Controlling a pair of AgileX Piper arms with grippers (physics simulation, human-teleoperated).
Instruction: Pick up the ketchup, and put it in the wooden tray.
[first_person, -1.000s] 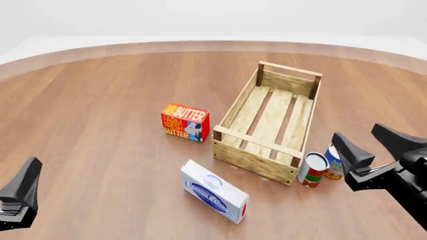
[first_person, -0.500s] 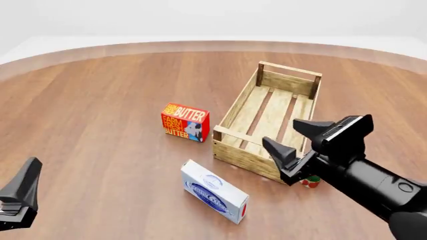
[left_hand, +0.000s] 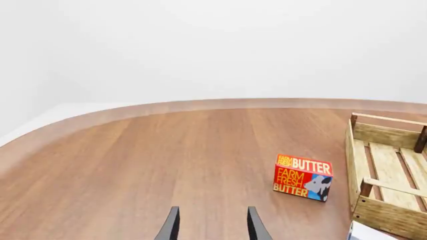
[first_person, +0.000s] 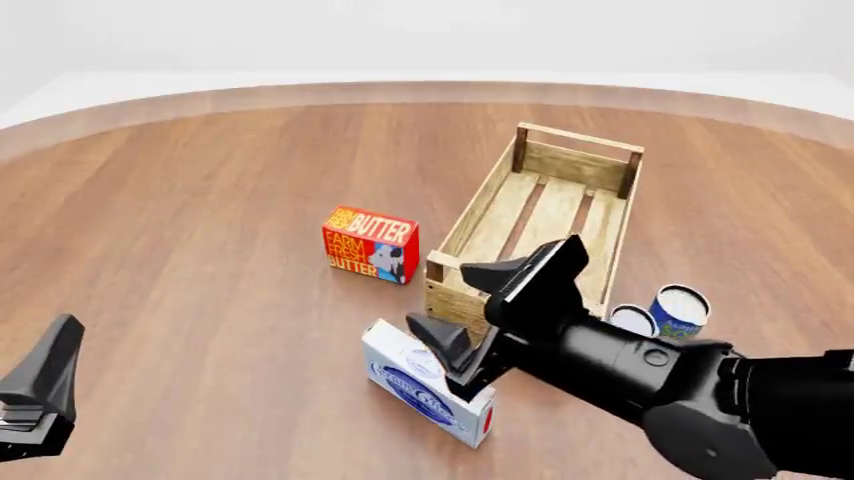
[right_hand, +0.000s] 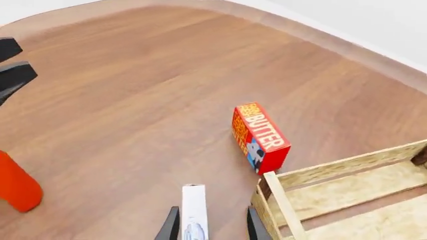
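The ketchup (right_hand: 16, 186) shows only in the right wrist view, as a red-orange body at the picture's edge with its cap cut off; it is out of the front view. The wooden tray (first_person: 550, 226) stands right of centre and holds nothing. My right gripper (first_person: 462, 302) is open and empty, hovering over the tray's near-left corner and the white box (first_person: 430, 393). In the right wrist view its fingers (right_hand: 171, 224) frame that box (right_hand: 193, 212). My left gripper (first_person: 40, 385) is open and empty at the near left, and its fingers (left_hand: 171, 226) show in the left wrist view.
A red butter box (first_person: 371, 245) stands left of the tray. Two cans (first_person: 678, 310) stand by the tray's near-right corner, partly behind my right arm. The left wrist view shows the butter box (left_hand: 303, 177) and the tray (left_hand: 383, 187).
My right arm has swung left from beside the cans, across the tray's near end, to above the white box. The left arm has not moved.
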